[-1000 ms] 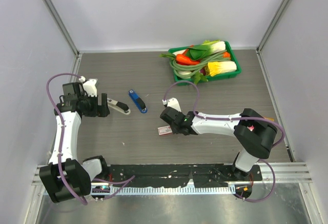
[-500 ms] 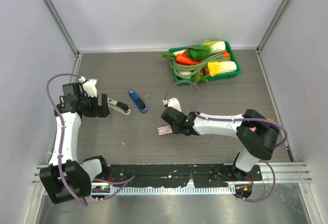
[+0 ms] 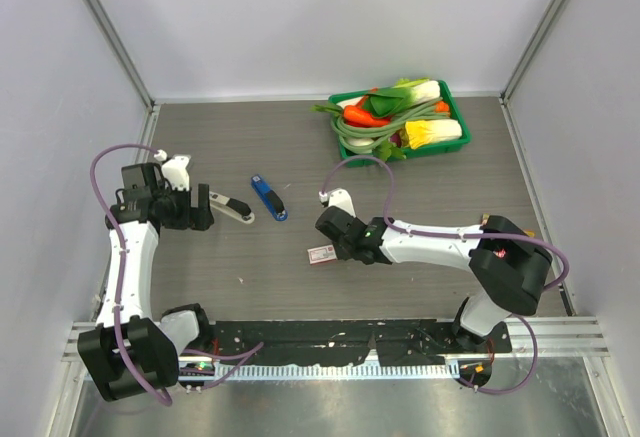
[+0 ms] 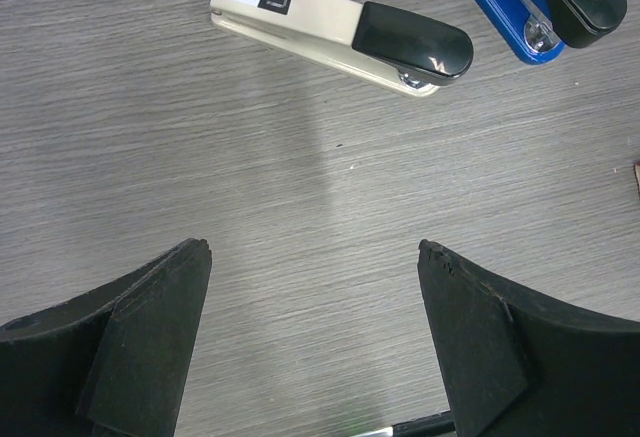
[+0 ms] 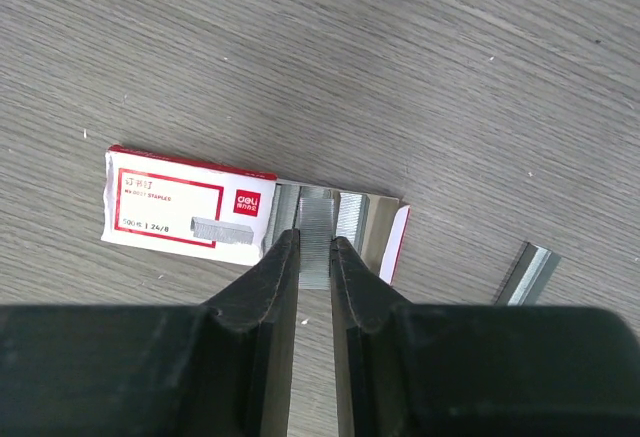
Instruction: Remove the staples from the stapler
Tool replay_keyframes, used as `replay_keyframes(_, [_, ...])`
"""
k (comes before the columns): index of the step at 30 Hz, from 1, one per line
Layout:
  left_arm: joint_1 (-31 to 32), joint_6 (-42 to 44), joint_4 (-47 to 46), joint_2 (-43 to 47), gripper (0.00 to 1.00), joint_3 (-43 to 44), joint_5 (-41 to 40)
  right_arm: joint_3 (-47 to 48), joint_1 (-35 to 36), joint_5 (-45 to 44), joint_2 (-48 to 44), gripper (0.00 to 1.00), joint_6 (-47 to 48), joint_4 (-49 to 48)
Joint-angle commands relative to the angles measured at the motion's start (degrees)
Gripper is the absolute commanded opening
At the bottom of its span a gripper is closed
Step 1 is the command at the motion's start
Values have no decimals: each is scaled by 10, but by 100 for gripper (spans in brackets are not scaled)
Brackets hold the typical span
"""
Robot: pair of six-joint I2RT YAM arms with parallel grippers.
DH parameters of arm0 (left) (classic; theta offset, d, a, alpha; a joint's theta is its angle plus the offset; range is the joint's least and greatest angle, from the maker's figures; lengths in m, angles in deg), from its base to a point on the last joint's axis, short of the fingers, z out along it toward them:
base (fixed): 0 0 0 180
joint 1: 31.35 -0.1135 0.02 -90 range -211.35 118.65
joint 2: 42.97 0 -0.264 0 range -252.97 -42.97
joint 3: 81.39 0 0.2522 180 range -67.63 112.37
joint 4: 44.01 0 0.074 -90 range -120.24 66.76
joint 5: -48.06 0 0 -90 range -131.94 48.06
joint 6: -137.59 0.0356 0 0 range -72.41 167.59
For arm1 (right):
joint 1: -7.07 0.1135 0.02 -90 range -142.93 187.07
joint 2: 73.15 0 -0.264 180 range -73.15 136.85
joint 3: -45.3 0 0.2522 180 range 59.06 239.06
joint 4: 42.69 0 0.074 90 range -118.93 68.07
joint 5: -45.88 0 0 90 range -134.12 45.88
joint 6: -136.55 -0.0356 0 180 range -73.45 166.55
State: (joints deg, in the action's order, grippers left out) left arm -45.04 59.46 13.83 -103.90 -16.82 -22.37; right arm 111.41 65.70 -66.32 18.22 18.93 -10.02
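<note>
A cream stapler with a black cap (image 3: 237,211) lies closed on the table, just right of my left gripper (image 3: 205,209). In the left wrist view the stapler (image 4: 330,32) lies beyond my left gripper (image 4: 312,257), which is open and empty. My right gripper (image 3: 335,247) is at the open end of a white-and-red staple box (image 3: 321,254). In the right wrist view my right gripper (image 5: 315,240) is shut on a silvery strip of staples (image 5: 316,212) that sticks out of the box (image 5: 185,207). More strips lie in the box beside it.
A blue stapler (image 3: 268,197) lies right of the cream one and shows in the left wrist view (image 4: 510,2). A loose staple strip (image 5: 530,272) lies right of the box. A green tray (image 3: 466,127) of toy vegetables stands at the back right.
The right arm's elbow has shifted a little to the right while its gripper stays at the box. The left arm has not moved.
</note>
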Motion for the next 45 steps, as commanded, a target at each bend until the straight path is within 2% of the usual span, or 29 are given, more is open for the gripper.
replay_keyframes(1, [-3, 10, -6, 12, 89, -2, 10, -1, -1, -11, -12, 18, -14, -5])
replay_keyframes(20, [-4, 11, -7, 15, 89, -3, 9, -8, -1, -2, 12, 18, -21, -17])
replay_keyframes(26, [-4, 11, -7, 13, 89, -3, 9, -12, -1, 0, 16, 22, -22, -20])
replay_keyframes(31, [-4, 14, -5, 13, 89, -2, 11, -9, -1, -7, 16, 31, -20, -22])
replay_keyframes(41, [-4, 16, -3, 16, 89, -3, 11, -2, -1, -16, -3, 33, -19, -14])
replay_keyframes(45, [-4, 17, -1, 16, 89, -2, 13, -1, -1, -11, -29, 31, -19, -8])
